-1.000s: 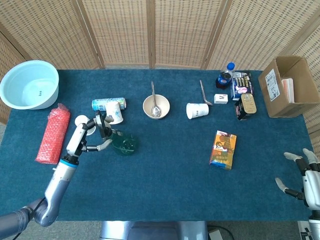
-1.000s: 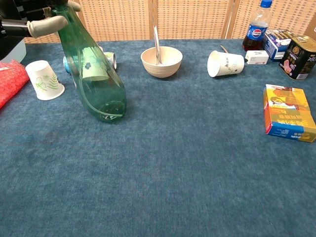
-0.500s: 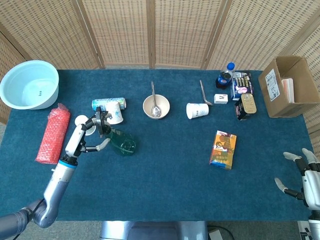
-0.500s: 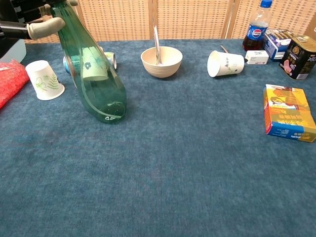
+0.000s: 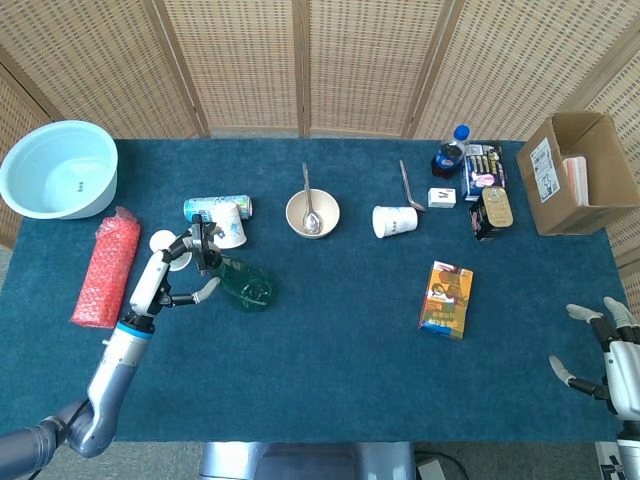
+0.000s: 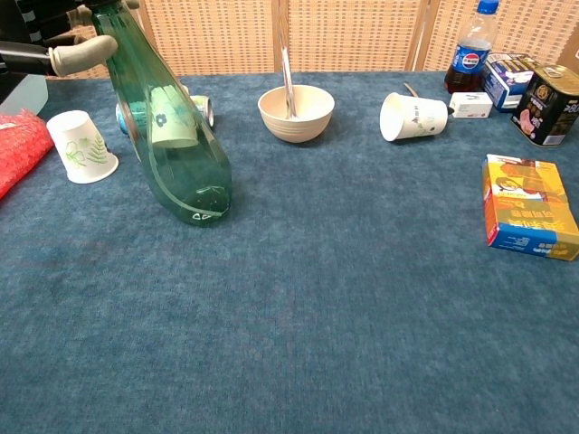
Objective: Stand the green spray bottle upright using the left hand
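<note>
The green spray bottle [image 6: 172, 136] is translucent and leans with its top toward the left, its base [image 5: 248, 290] on the blue cloth. My left hand [image 5: 185, 268] grips its upper part near the neck; in the chest view only the fingers [image 6: 81, 56] show at the top left edge. The bottle's head is hidden by the hand and the frame edge. My right hand [image 5: 607, 350] hovers at the table's near right corner with fingers spread and nothing in it.
Close behind the bottle lie a paper cup [image 5: 230, 225] and a can [image 5: 205, 207]; an upside-down cup [image 6: 81, 146] stands to its left. A red bubble-wrap roll [image 5: 105, 268], a bowl with a spoon [image 5: 312, 213], a tipped cup [image 5: 395, 220], a snack box [image 5: 446, 298] and a cardboard box [image 5: 578, 172] also lie around.
The bottle has tipped a little more to the left, its base staying about in place, in the first half second. Since then almost nothing moved. The right hand stayed still.
</note>
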Controlling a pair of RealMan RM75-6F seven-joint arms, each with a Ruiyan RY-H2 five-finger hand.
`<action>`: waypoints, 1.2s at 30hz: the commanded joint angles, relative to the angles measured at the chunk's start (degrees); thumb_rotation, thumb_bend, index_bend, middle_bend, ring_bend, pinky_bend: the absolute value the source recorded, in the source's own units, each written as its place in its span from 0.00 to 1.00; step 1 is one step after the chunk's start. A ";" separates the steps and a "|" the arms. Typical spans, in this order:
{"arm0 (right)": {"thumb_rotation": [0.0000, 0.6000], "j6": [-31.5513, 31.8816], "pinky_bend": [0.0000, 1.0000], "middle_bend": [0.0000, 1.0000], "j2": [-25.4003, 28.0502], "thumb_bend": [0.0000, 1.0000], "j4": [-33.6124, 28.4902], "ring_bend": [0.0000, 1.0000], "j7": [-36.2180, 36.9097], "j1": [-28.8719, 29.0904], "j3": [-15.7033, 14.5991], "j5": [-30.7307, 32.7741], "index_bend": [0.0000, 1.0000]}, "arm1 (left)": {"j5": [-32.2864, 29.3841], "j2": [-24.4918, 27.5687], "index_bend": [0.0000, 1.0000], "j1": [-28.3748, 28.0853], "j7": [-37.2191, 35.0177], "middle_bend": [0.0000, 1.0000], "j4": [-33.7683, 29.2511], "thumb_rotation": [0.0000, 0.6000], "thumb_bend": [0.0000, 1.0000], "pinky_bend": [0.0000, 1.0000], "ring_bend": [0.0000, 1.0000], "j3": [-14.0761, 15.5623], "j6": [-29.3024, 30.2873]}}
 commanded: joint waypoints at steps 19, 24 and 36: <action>1.00 -0.33 0.10 0.31 0.08 0.28 0.51 0.01 1.45 0.14 -0.07 -0.12 0.22 | 1.62 -0.95 0.34 0.96 3.51 0.22 0.50 0.82 0.37 0.28 0.17 0.27 2.53; 1.00 -0.28 0.10 0.31 0.11 0.28 0.45 0.01 1.41 0.13 -0.07 -0.13 0.22 | 2.19 -0.85 0.34 1.21 3.51 0.22 0.40 0.81 0.37 0.28 0.17 0.22 3.47; 1.00 -0.29 0.10 0.31 0.17 0.28 0.29 0.01 1.29 0.23 -0.07 -0.30 0.22 | 3.37 1.23 0.34 3.22 3.81 0.22 -1.23 0.77 0.37 0.27 0.17 1.29 6.13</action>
